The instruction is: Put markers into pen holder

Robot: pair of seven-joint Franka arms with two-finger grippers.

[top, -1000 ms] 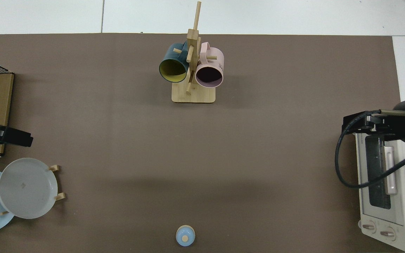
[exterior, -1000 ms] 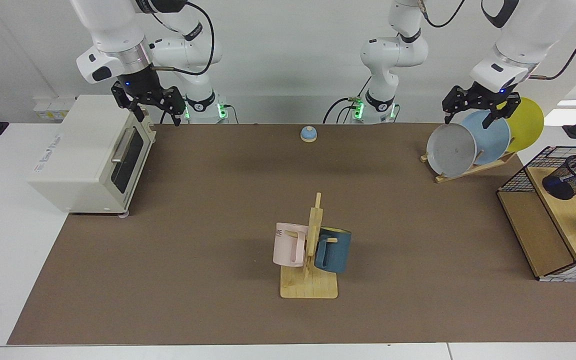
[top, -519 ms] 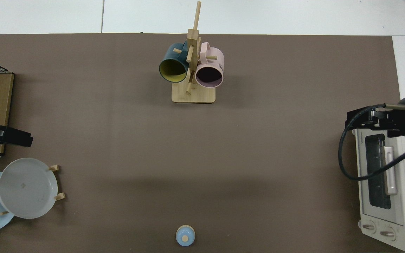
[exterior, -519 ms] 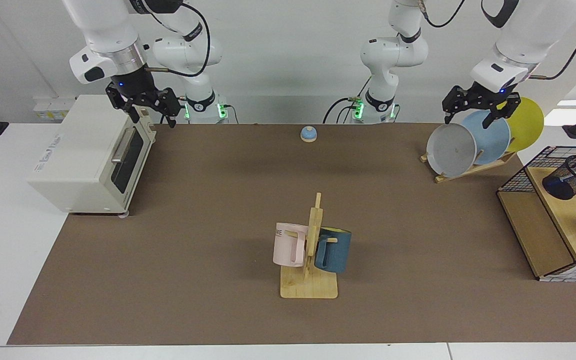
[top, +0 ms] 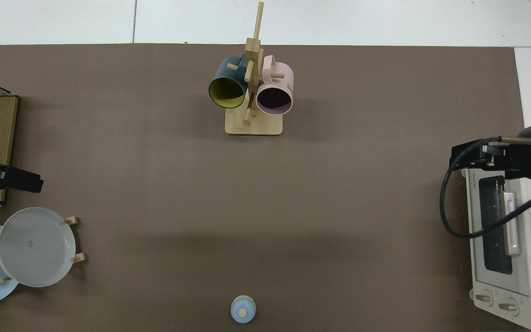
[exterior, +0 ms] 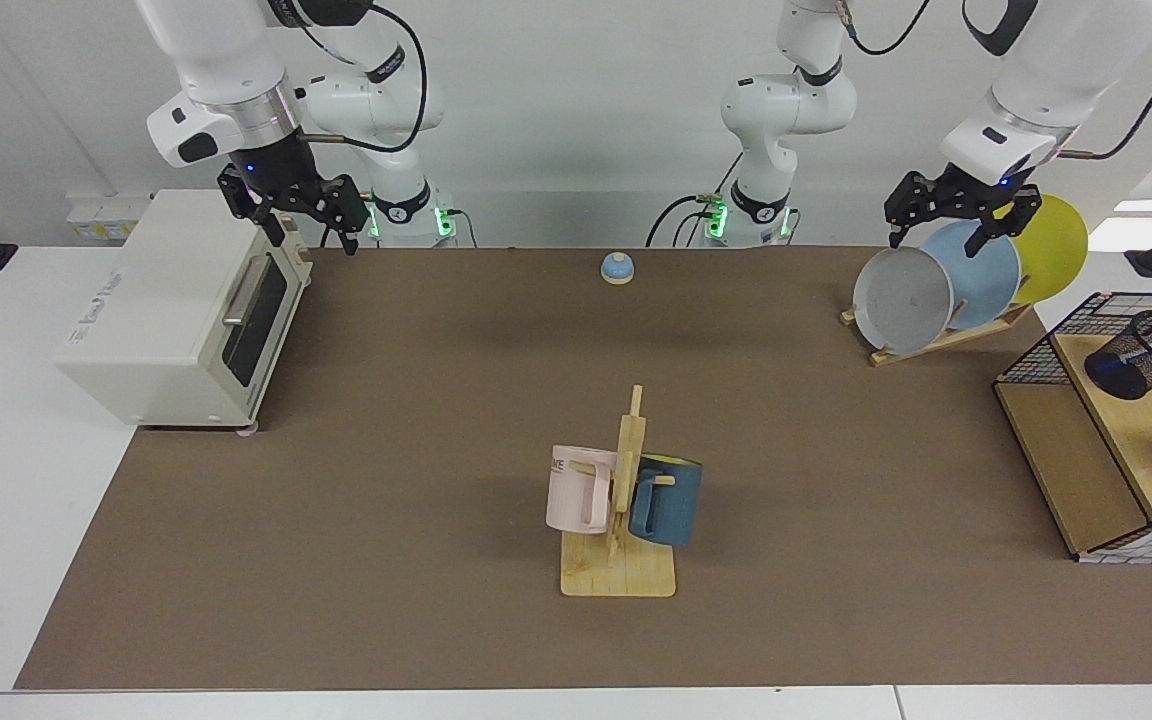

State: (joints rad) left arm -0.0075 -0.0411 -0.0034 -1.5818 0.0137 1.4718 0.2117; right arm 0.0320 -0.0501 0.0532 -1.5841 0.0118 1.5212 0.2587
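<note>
Right pincer [exterior: 304, 222] shifted; black mesh pen holder [exterior: 1141, 356] unmoved.

A cream metal toaster oven [exterior: 181, 310] is sitting at the brown tabletop's [exterior: 436, 420] edge; a wooden mug rack [exterior: 621, 520] is standing near another.

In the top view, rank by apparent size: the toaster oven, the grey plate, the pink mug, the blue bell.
1. toaster oven, partly cut off
2. grey plate
3. pink mug, hung nearer the camera, so flattered
4. blue bell
</note>
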